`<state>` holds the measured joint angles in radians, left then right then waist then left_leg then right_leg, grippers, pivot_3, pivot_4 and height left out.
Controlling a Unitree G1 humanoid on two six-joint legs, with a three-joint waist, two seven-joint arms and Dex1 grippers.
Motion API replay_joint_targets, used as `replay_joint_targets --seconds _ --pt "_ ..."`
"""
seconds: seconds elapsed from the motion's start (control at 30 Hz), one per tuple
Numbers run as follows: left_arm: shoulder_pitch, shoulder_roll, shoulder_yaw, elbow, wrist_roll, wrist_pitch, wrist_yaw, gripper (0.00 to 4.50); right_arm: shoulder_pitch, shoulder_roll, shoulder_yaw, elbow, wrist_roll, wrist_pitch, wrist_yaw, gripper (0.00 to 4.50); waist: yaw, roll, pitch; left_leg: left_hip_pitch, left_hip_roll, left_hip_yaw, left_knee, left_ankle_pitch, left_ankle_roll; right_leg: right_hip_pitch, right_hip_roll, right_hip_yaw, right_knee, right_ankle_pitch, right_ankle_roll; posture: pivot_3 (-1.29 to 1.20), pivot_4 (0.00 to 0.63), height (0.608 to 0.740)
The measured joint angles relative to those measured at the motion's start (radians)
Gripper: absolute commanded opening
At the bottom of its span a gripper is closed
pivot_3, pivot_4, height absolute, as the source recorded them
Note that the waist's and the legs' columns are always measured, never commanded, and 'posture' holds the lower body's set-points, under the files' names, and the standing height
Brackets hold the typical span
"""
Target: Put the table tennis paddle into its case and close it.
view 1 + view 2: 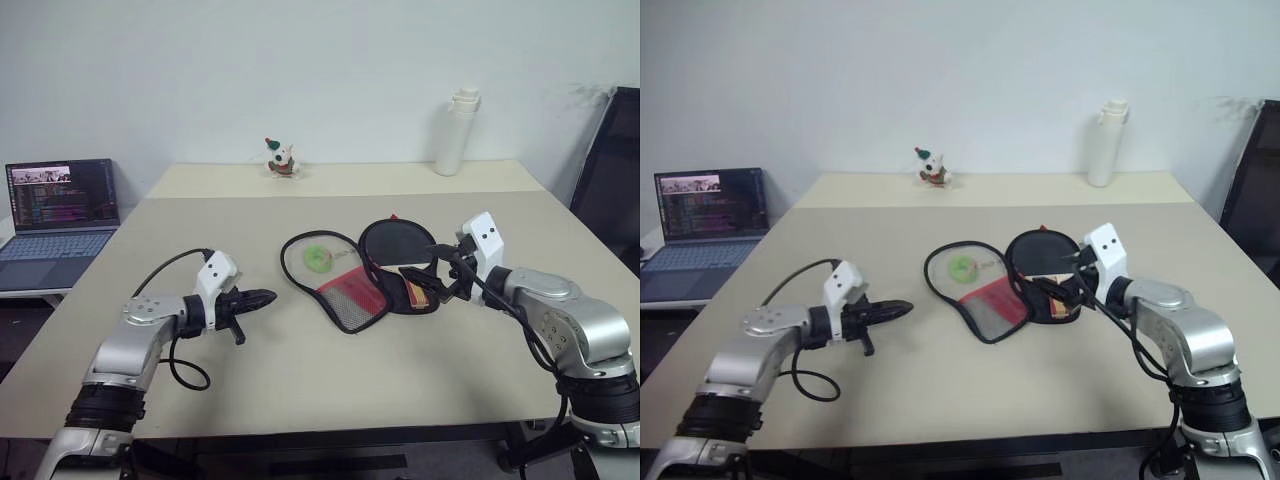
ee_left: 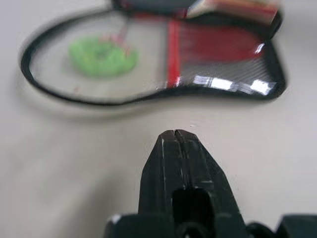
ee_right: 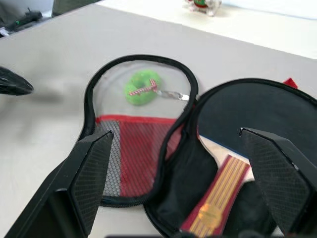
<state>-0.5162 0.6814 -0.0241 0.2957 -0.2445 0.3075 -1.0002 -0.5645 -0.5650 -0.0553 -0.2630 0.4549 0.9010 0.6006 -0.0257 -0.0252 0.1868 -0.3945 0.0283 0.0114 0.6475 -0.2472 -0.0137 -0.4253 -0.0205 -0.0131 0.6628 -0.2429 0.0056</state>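
Left gripper (image 1: 262, 297): fingers pressed together, empty, above bare table (image 1: 300, 390), well left of case. Case (image 1: 345, 275): unzipped, spread flat in two halves; left half holds small green ring (image 1: 319, 257) in its clear part, red mesh pocket nearer the robot. Right half holds table tennis paddle (image 3: 225, 183), round face away from robot, striped handle toward it. Right gripper (image 3: 183, 168): jaws wide apart, empty, above paddle handle

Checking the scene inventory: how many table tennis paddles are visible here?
1. The table tennis paddle lies in the right half of the open case, handle toward the robot, in front of the right gripper. More could be hidden under the case.
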Motion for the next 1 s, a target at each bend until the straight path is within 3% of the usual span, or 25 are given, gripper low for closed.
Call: replay_joint_targets --seconds 0.3,0.63,1.0 --pt "-0.178 -0.131 -0.057 0.335 0.150 -0.141 0.139 0.06 0.045 -0.043 0.035 -0.049 0.010 0.008 0.045 4.50 0.002 0.000 0.000 -0.001 0.000 0.000 0.001 0.000 0.000 0.000 0.000 -0.001 0.000 0.000 -0.001 0.00 0.150 0.740" --pt "-0.398 -0.267 -0.050 0.739 0.197 -0.318 0.186 0.06 0.052 -0.068 0.032 -0.048 0.008 0.009 0.029 4.50 0.004 -0.001 0.000 -0.004 -0.001 0.000 0.003 0.000 0.000 0.000 0.000 -0.004 0.000 0.001 -0.001 0.00 0.150 0.740" --pt "-0.700 -0.403 -0.045 0.892 0.218 -0.406 0.163 0.06 0.134 -0.169 -0.094 -0.042 0.007 0.067 -0.001 4.50 0.018 -0.002 0.001 -0.004 -0.002 0.001 0.004 0.000 0.000 0.000 0.000 -0.004 -0.001 0.000 0.000 0.00 0.150 0.740"
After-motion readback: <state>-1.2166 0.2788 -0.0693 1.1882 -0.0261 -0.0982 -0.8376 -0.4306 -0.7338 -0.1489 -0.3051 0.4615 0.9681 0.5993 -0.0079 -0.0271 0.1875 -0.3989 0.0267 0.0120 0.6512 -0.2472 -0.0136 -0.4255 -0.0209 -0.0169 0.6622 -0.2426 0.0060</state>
